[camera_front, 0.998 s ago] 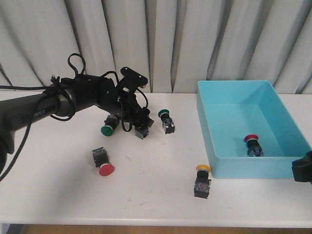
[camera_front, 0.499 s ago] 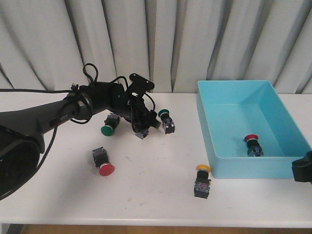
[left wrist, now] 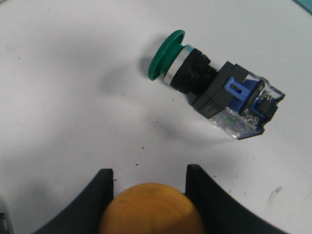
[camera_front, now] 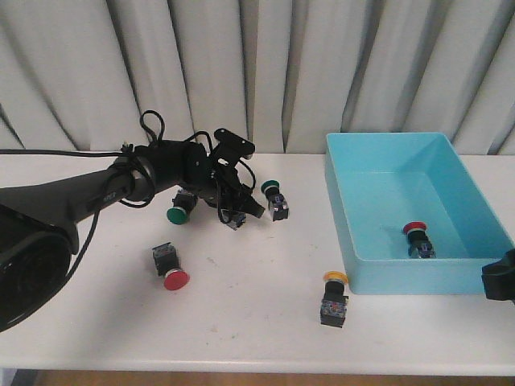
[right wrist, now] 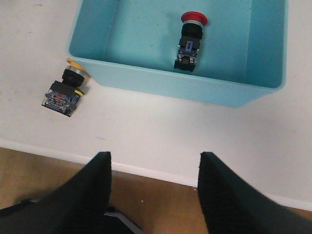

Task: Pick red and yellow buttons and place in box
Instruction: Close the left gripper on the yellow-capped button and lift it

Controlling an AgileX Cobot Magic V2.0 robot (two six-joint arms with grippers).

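Observation:
My left gripper (camera_front: 238, 209) hangs low over the back-left of the table, shut on a yellow button (left wrist: 151, 210) whose cap fills the gap between the fingers (left wrist: 95, 197). One red button (camera_front: 170, 269) lies on the table at the front left. Another yellow button (camera_front: 334, 297) (right wrist: 66, 90) lies just in front of the box (camera_front: 402, 145) (right wrist: 170, 84). A red button (camera_front: 417, 240) (right wrist: 191, 41) lies inside the box. My right gripper (right wrist: 155, 161) is open and empty, off the table's front edge near the box's front right corner.
Two green-capped buttons lie close to the left gripper, one (camera_front: 181, 207) to its left and one (camera_front: 273, 199) (left wrist: 209, 92) to its right. A grey curtain hangs behind the table. The left arm's cables loop above its wrist.
The left arm has reached further right and its wrist has turned, with the gripper coming down a little to the right. The buttons on the table and the right arm have not moved.

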